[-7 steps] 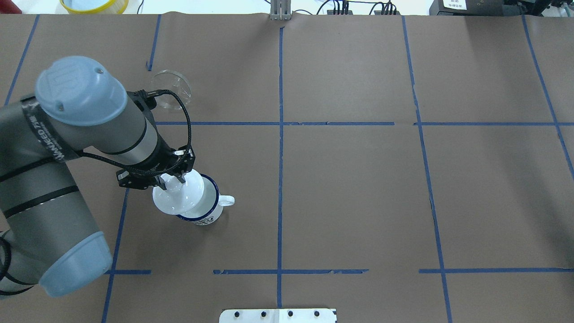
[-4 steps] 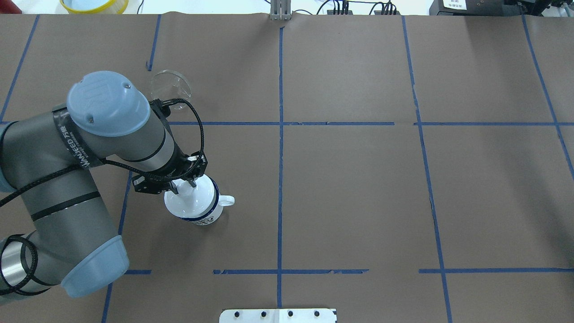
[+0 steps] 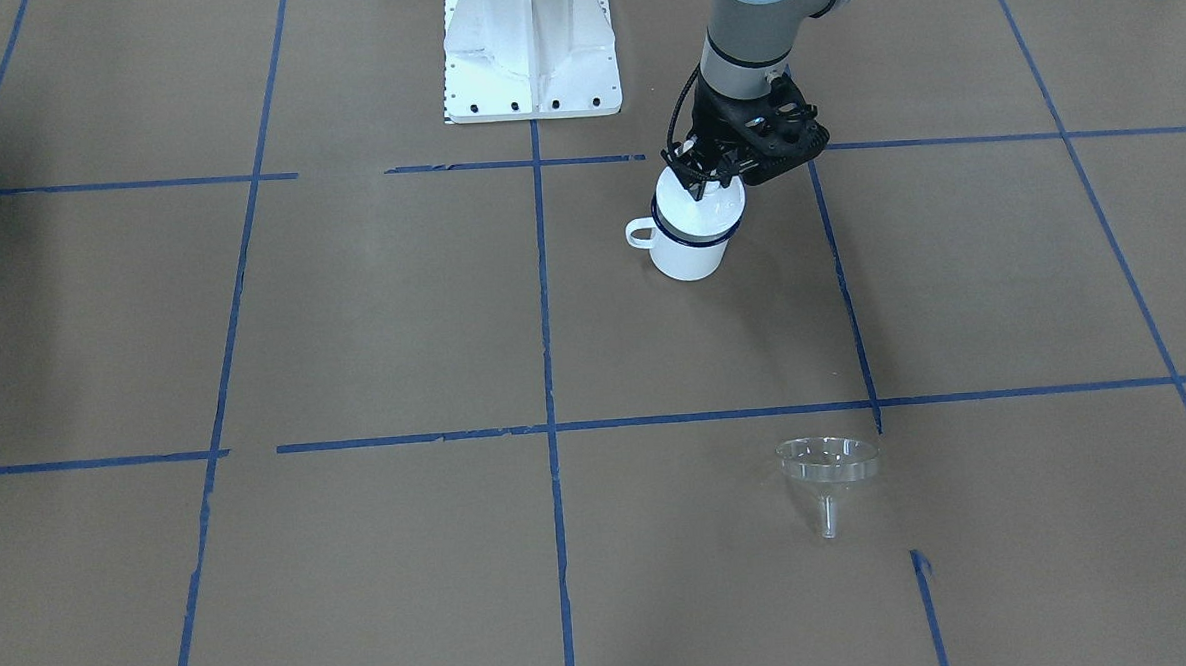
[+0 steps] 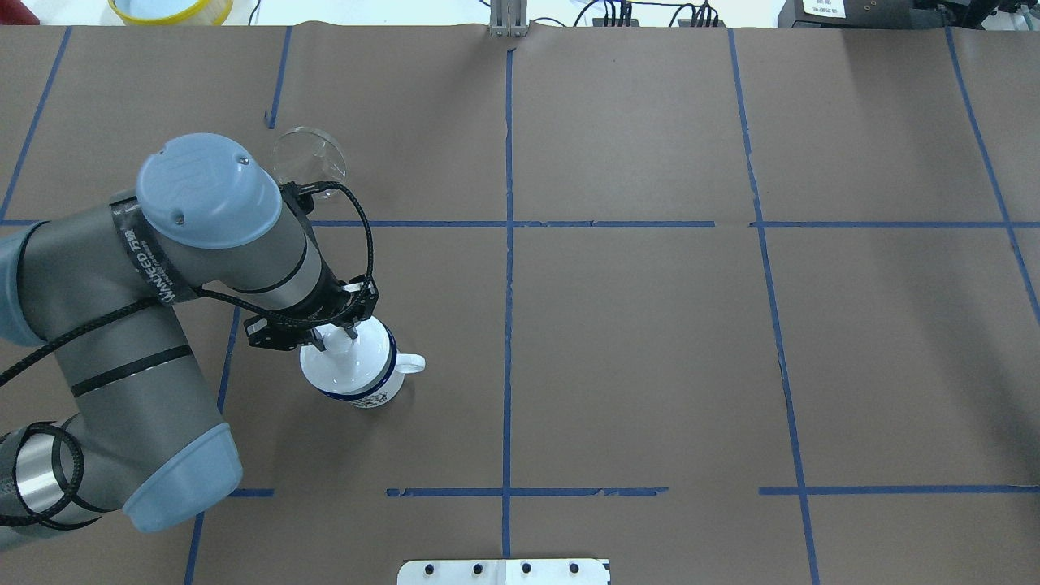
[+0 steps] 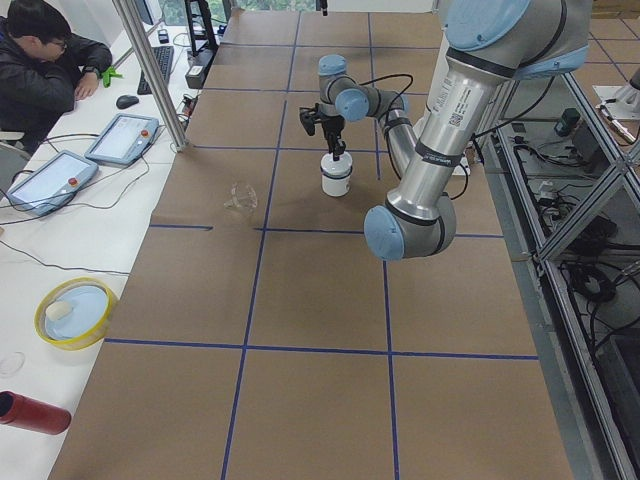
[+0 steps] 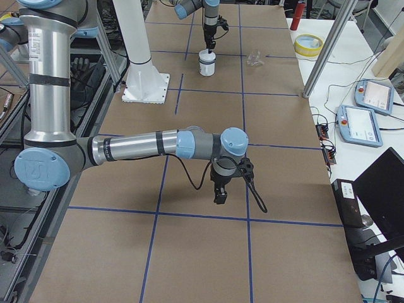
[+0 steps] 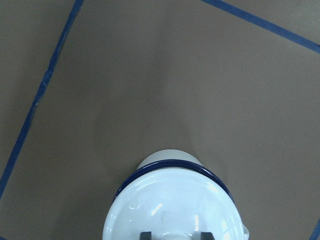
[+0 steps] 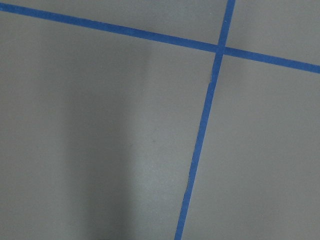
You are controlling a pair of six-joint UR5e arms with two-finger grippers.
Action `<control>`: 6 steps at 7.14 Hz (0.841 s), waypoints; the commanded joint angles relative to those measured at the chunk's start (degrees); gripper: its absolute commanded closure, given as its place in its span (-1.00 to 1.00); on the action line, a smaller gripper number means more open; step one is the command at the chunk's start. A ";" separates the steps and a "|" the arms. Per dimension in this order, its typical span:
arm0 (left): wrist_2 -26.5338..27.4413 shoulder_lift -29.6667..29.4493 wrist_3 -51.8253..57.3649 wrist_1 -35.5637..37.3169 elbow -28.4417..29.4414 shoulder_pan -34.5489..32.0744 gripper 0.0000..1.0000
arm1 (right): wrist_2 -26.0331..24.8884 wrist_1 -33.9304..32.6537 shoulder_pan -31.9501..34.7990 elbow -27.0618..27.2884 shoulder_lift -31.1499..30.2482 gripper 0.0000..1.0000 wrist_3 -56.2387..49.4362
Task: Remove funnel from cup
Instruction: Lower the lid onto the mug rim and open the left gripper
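The clear funnel point(image 4: 309, 158) lies on the table apart from the cup, beyond the left arm; it also shows in the front view point(image 3: 827, 460). The cup point(image 4: 370, 392), a white mug with a dark blue rim point(image 7: 175, 164), stands upright with its handle to the right. A white round lid point(image 4: 345, 361) sits over its mouth. My left gripper point(image 4: 336, 337) points down over the lid, shut on its knob; the fingertips point(image 7: 145, 234) show at the bottom edge of the left wrist view. My right gripper point(image 6: 219, 196) shows in the exterior right view and at the top edge of the left view, above bare table; I cannot tell if it is open.
The robot base plate point(image 3: 530, 45) stands in front of the cup, to the right. A yellow-rimmed dish point(image 5: 72, 312), a red bottle point(image 5: 35, 412) and tablets point(image 5: 122, 138) lie on the side bench, where an operator point(image 5: 40, 60) sits. Blue tape lines cross the brown table.
My left gripper has moved down and a little right with the white lid, over the cup's mouth. The funnel and cup have not moved.
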 commanded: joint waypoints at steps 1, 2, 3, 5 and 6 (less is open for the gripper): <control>-0.09 -0.09 0.11 -0.10 0.13 0.00 0.77 | 0.00 0.04 0.00 0.02 -0.02 -1.00 0.00; 0.00 0.60 -0.07 -2.45 0.22 0.00 -0.98 | 0.00 0.04 0.00 0.02 -0.02 -1.00 0.00; 0.00 0.44 -0.15 -2.65 0.39 0.00 -1.00 | 0.00 0.04 0.00 0.02 -0.02 -1.00 0.00; 0.00 0.70 -0.16 -2.65 0.39 -0.08 -1.00 | 0.00 0.04 0.00 0.02 -0.02 -1.00 0.00; 0.00 0.79 0.19 -2.65 -0.04 -0.26 -1.00 | 0.00 0.04 0.00 0.02 -0.02 -1.00 0.00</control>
